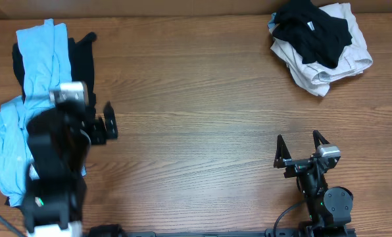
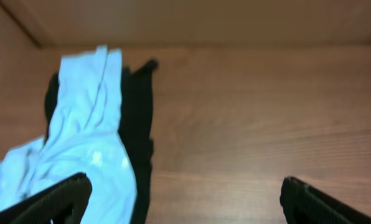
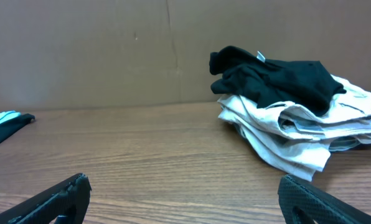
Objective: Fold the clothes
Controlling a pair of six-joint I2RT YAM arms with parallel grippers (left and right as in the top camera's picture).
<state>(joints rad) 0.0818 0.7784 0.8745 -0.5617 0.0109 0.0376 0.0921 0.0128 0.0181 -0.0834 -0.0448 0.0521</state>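
A crumpled black T-shirt (image 1: 312,31) with a small white neck label lies on top of beige-white trousers (image 1: 334,66) at the far right; it also shows in the right wrist view (image 3: 279,81). Another black garment (image 1: 83,62) lies at the far left, mostly under a light blue shirt (image 1: 41,59); its edge shows in the left wrist view (image 2: 137,124). My left gripper (image 1: 109,120) is open and empty beside that pile (image 2: 182,199). My right gripper (image 1: 300,142) is open and empty near the front edge (image 3: 182,199), well short of the right pile.
The wooden table (image 1: 196,99) has a brown cardboard wall along its far edge (image 3: 111,50). The light blue shirt (image 2: 86,137) spreads down the left side to the front. The trousers (image 3: 285,134) sit under the black T-shirt.
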